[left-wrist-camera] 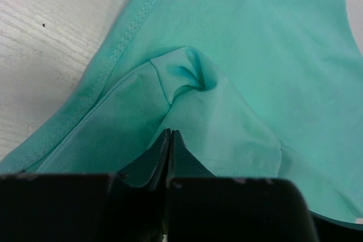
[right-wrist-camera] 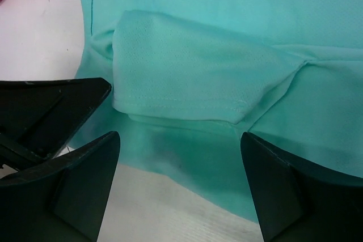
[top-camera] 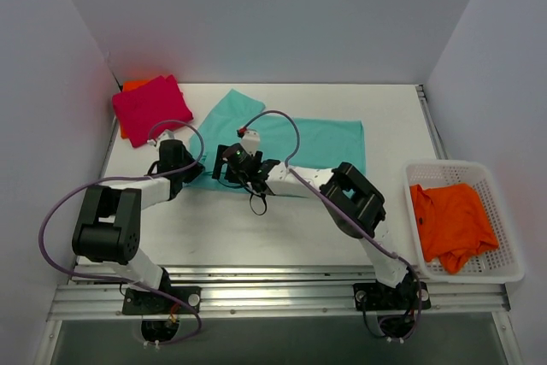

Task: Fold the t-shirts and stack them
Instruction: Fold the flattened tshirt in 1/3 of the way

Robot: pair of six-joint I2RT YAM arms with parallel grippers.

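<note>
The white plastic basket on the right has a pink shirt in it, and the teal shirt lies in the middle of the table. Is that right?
Not quite. The shirt in the white plastic basket is a crumpled bright orange cloth t-shirt, not a pink one, as the top view shows. The teal cloth t-shirt does lie in the middle of the table.

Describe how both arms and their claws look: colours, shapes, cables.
The left arm and right arm share one build: pale grey-white links joined by chunky black joint housings. A purple cable loops along each, the left cable and the right cable. The left claw and right claw have matte black, wedge-shaped fingers.
</note>
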